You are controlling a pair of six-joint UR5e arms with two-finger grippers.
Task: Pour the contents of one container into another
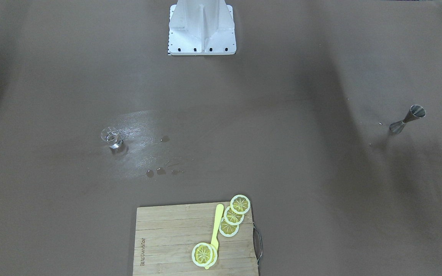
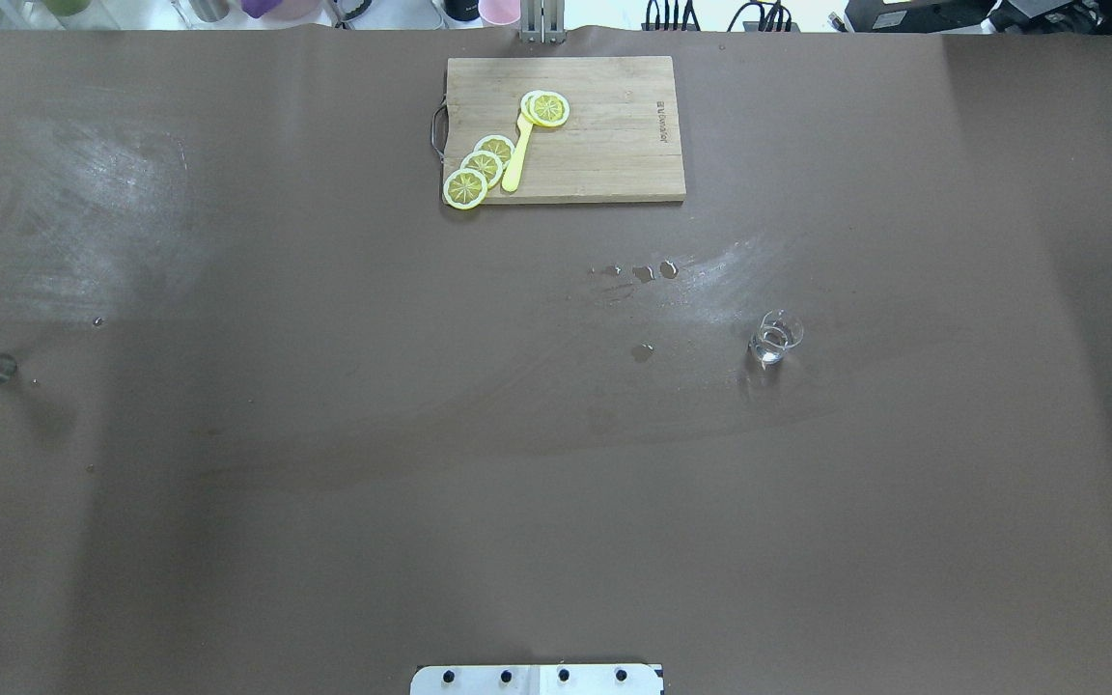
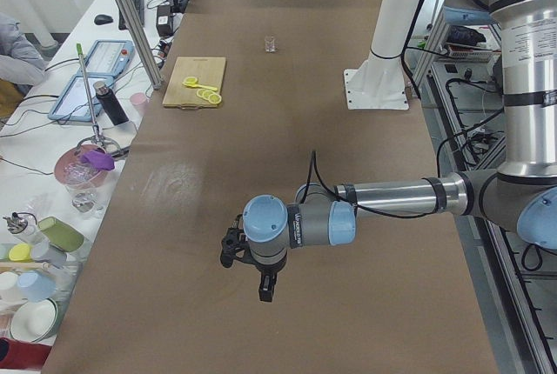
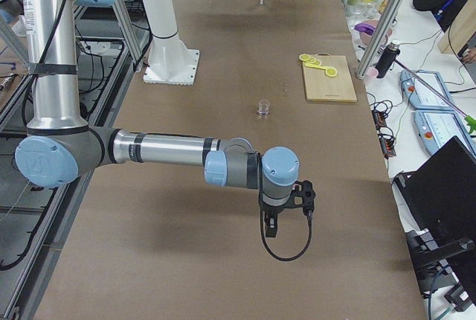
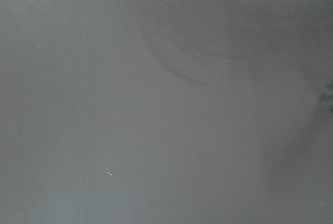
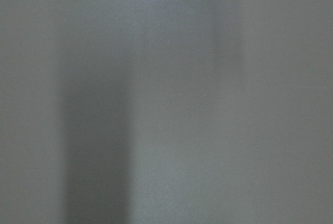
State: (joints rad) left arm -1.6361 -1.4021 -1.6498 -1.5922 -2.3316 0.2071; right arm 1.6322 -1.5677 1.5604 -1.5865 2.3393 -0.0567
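Small glass (image 1: 111, 138): upright on the surface's (image 1: 282, 153) right half, water inside, drops (image 1: 155, 172) nearby.
Jigger (image 1: 408, 119): upright, far left, likely placed for the left arm.
Left gripper (image 3: 265, 290), right gripper (image 4: 269, 229): over bare surface; whether the fingers are apart or together cannot be told.

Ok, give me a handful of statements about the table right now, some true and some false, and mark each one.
1. The small glass stands upright on the table. True.
2. Lemon slices lie on the cutting board. True.
3. The metal jigger lies on the cutting board. False: it stands on the bare table, far from the board.
4. A gripper is clamped on the small glass. False: the glass stands alone, with nothing touching it.
5. Wet drops dot the table between the small glass and the cutting board. True.
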